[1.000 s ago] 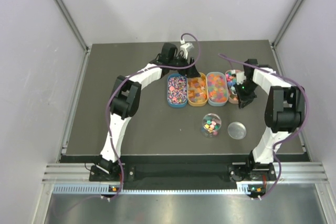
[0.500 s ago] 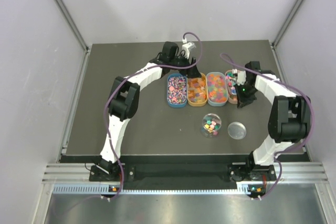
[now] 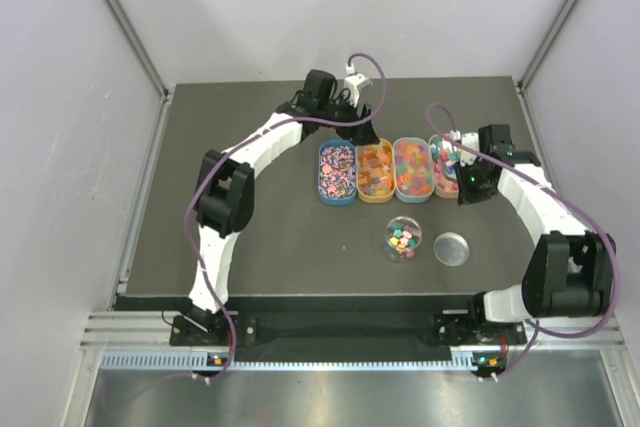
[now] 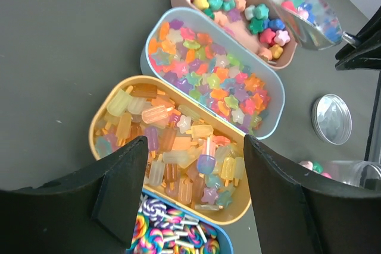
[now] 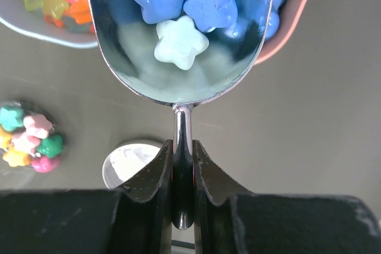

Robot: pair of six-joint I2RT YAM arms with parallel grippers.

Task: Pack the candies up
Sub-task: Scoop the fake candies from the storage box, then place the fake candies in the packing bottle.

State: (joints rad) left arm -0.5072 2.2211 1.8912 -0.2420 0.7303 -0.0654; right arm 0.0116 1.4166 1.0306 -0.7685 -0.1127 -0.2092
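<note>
Candies, top view: they fill four oval trays side by side in mid-tabletop. A few more sit in the clear jar nearer the bases, with its lid off and just beside it. Your right arm reaches to the right end of the row and your left arm to its far side; finger detail is too small to read here. Left wrist view: the left fingers are spread wide with nothing between them, hanging over the orange tray of lolly-shaped gummies. Beyond it are the pale-blue tray of rainbow stars and the pink tray of pastel stars. The silver scoop is poised above the pink tray's end, loaded. Right wrist view: the right fingers are clamped tight on the scoop's thin handle, and the bowl carries several stars, two blue ones and a pale one among them. The jar is low on the left and the lid nearer the wrist. Judgement: you are mid-transfer, scoop to jar. Hold the bowl level or slightly heel-down while you travel, since the stars lie loose and near the open lip. Centre the lip over the jar mouth before tilting, then tip slowly so they drop inside, not onto the lid. Park the left arm where it is, because it has no part in this carry.
</note>
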